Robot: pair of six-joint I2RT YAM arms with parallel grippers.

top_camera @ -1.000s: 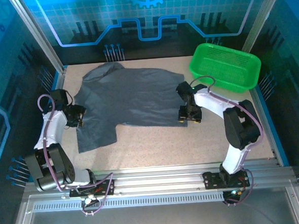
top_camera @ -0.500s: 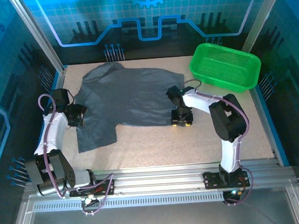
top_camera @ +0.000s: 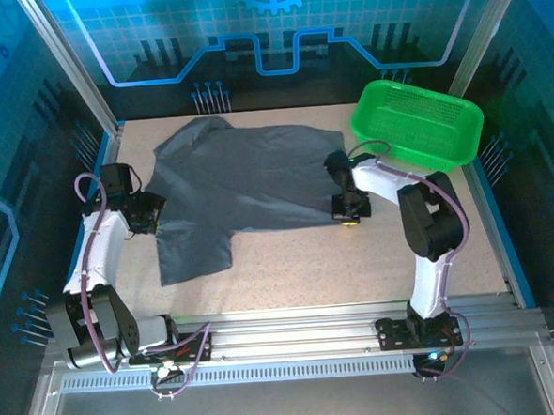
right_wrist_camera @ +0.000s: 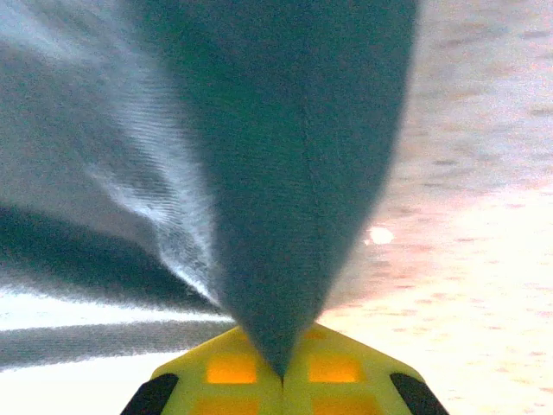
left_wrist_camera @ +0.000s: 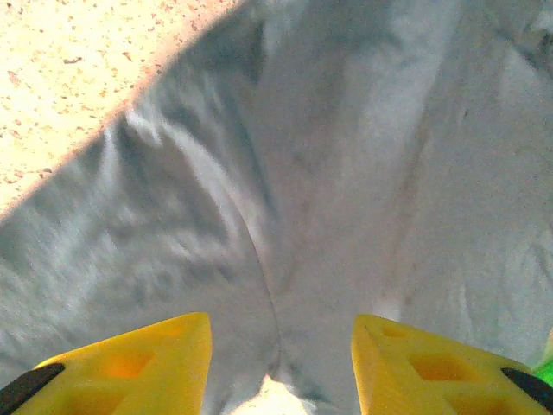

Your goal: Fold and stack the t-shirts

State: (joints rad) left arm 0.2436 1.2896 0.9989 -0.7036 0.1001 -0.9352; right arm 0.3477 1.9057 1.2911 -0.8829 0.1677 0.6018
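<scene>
Speckled beige table [top_camera: 355, 259] carries a green plastic mesh basket [top_camera: 420, 122] far right; we see the thin slate-grey t-shirt [top_camera: 247, 176] spread beside it, right tool [top_camera: 350, 212] pinching its hem, left tool [top_camera: 150, 215] parted over its edge.

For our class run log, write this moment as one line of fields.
right gripper: shut on t-shirt edge | left gripper: open over t-shirt | green basket: far right corner

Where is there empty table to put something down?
The widest bare patch of table is the near strip, between the t-shirt and the table's near edge. A smaller one lies beside the right arm, in front of the green basket. The back and left are crowded by cloth.
</scene>
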